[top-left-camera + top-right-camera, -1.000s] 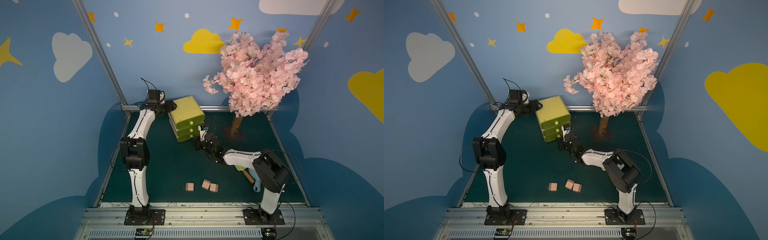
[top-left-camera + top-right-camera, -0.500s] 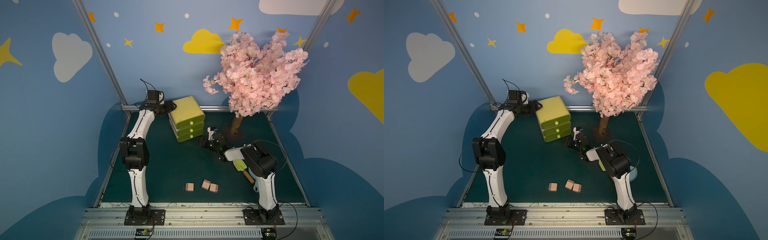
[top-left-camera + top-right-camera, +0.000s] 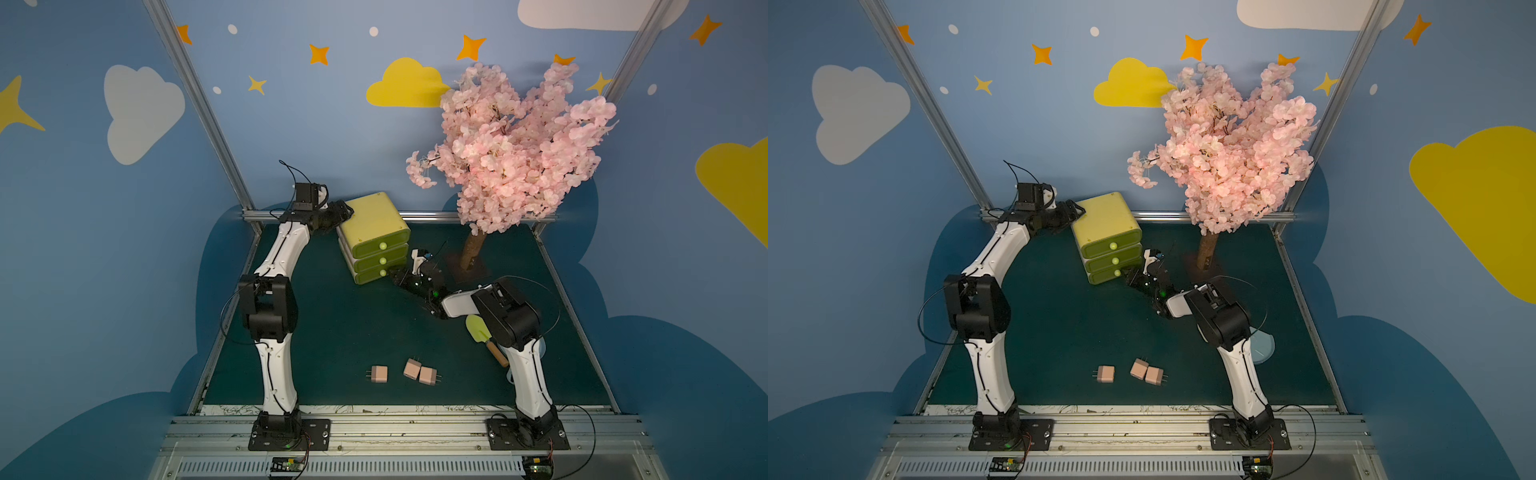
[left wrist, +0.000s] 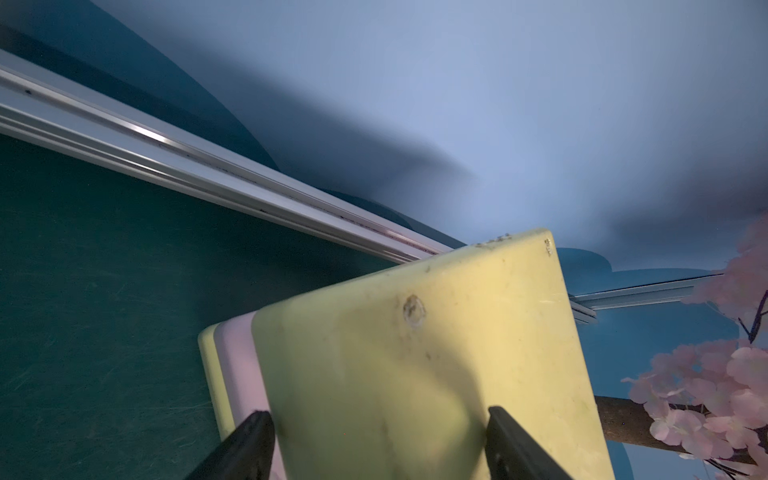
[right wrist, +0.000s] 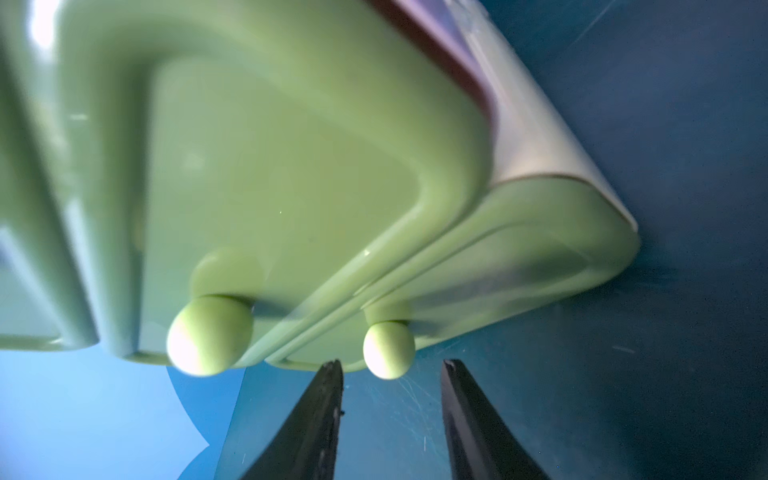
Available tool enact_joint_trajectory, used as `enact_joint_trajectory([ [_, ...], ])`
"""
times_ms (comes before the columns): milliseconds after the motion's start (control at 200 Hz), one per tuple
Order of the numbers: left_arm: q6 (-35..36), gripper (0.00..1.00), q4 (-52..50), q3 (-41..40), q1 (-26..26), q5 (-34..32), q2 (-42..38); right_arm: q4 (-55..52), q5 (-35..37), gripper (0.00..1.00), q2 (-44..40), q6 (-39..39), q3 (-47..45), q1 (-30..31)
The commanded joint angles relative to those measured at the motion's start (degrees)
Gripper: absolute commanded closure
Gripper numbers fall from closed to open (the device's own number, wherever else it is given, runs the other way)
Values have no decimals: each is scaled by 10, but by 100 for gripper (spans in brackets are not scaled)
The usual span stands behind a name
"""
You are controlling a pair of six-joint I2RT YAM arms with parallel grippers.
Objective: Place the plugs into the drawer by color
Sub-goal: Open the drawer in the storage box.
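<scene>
The yellow-green drawer (image 3: 374,224) (image 3: 1104,222) stands at the back of the mat with all three drawers pushed in. My left gripper (image 3: 345,212) (image 4: 380,415) is shut on its rear top corner, one finger on each side of the drawer (image 4: 436,353). My right gripper (image 3: 395,274) (image 5: 390,361) is low at the front, open. The bottom knob (image 5: 388,349) sits just at its fingertips, untouched. Three pink plugs lie near the front edge: one alone (image 3: 379,373), two touching (image 3: 412,368) (image 3: 428,375). No blue or green plugs show.
A pink blossom tree (image 3: 511,145) on a brown base stands at the back right, close to my right arm. A green toy shovel (image 3: 478,328) and a pale blue dish (image 3: 1262,347) lie under that arm's elbow. A metal rail (image 4: 208,166) runs behind the drawer.
My right arm has folded its elbow back toward its base while its gripper stayed by the drawer front and settled at the bottom knob, jaws slightly narrower. The left arm and plugs have not moved.
</scene>
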Motion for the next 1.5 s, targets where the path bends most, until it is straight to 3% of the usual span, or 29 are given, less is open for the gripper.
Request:
enact_joint_trajectory([
  [0,5,19,-89,-30,9,-45,26,22,4,57,19,17,15,6],
  [751,3,19,-89,-32,9,-29,20,31,-14,57,73,66,67,17],
  [1497,9,19,-93,-29,9,-33,20,45,-18,88,52,63,40,12],
])
